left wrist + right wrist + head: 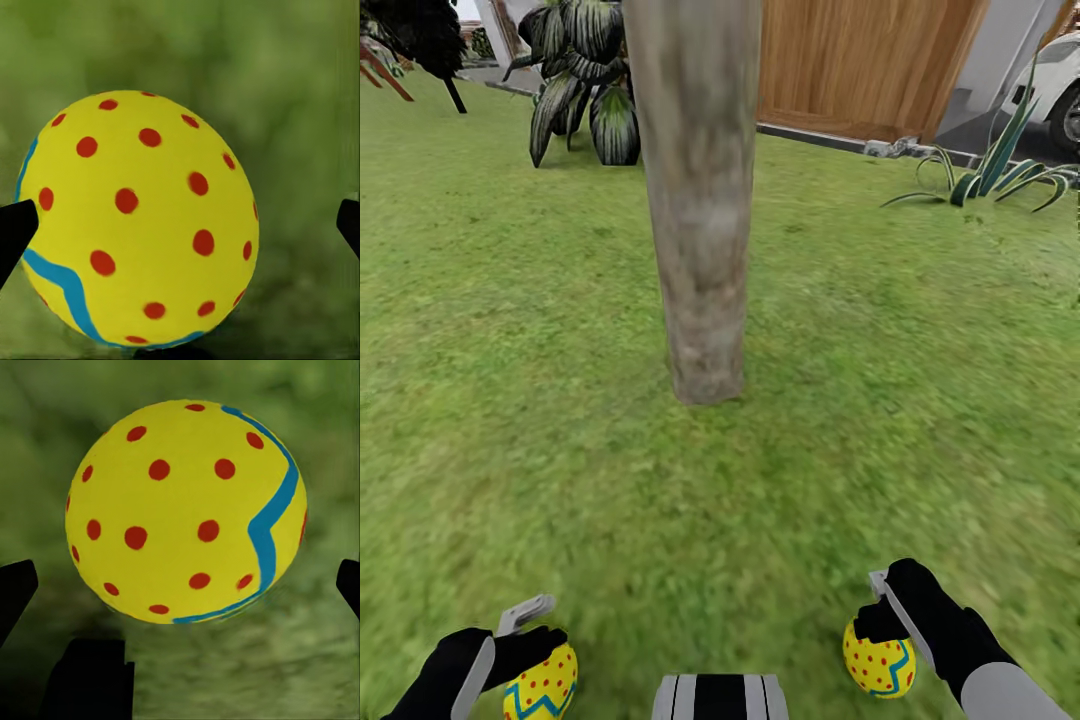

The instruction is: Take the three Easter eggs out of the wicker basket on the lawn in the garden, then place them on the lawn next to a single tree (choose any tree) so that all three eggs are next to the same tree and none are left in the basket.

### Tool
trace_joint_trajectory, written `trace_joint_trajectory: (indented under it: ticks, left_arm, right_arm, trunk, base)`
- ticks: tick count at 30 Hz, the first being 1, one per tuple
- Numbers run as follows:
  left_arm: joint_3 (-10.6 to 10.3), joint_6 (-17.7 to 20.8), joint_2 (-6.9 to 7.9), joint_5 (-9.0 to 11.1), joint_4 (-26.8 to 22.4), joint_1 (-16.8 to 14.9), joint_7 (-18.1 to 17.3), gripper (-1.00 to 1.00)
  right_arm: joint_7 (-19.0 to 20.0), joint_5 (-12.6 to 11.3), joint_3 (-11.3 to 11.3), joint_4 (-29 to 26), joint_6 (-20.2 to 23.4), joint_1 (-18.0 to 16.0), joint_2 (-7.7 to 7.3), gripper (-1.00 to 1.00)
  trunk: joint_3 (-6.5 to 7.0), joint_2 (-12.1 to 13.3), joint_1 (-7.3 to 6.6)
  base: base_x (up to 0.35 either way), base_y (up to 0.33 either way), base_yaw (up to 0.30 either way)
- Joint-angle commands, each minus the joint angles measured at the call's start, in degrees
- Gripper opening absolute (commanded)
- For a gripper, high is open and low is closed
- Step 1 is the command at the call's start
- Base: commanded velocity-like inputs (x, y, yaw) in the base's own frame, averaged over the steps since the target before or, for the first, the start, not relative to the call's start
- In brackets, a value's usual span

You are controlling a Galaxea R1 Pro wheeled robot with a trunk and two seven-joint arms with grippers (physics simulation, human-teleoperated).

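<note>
Head view: a thick, bare grey-brown tree trunk (698,200) rises from the mottled green lawn (510,350), straight ahead. Far behind it stand a dark striped-leaf plant (585,80) on the left, a wooden slat fence (860,60) and a spiky green plant (995,165) on the right, with part of a white car (1050,95) at the far right edge. Near the bottom, the left end effector (530,640) is open over a bright yellow egg with red dots and a blue zigzag (542,685), and the right end effector (880,620) is open over a second such yellow egg (878,662) — both eggs on the grass, near side of the trunk.

Left wrist view: the egg (139,217) touches one dark fingertip (15,232); the other fingertip sits apart.

Right wrist view: the second egg (184,510) lies on the grass between wide-set fingertips (15,589) — contact cannot be told here.
</note>
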Motion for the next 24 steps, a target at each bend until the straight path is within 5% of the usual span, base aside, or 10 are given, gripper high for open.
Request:
trace_joint_trajectory:
  ticks: [1, 9, 24]
  left_arm:
    - [0.06, 0.33, -0.05, 0.25, -0.04, -0.02, -0.06, 1.00]
    - [-0.13, 0.29, -0.92, 0.11, 0.03, -0.02, 0.03, 1.00]
    - [-0.33, 0.29, -2.04, -0.12, 0.06, -0.02, 0.12, 1.00]
  right_arm:
    - [0.16, -0.01, 0.24, -0.06, 0.22, -0.03, -0.05, 1.00]
    - [0.16, -0.01, 0.24, -0.06, 0.22, -0.03, 0.92, 1.00]
    - [0.16, -0.01, 0.15, -0.06, 0.24, -0.03, 0.84, 1.00]
  trunk:
    - [0.19, 0.00, -0.07]
    - [1.96, 0.10, -0.27]
    - [5.28, 0.30, -0.66]
  base:
    - [-0.334, -0.016, 0.000]
    - [-0.338, -0.080, 0.000]
    - [-0.247, -0.239, 0.000]
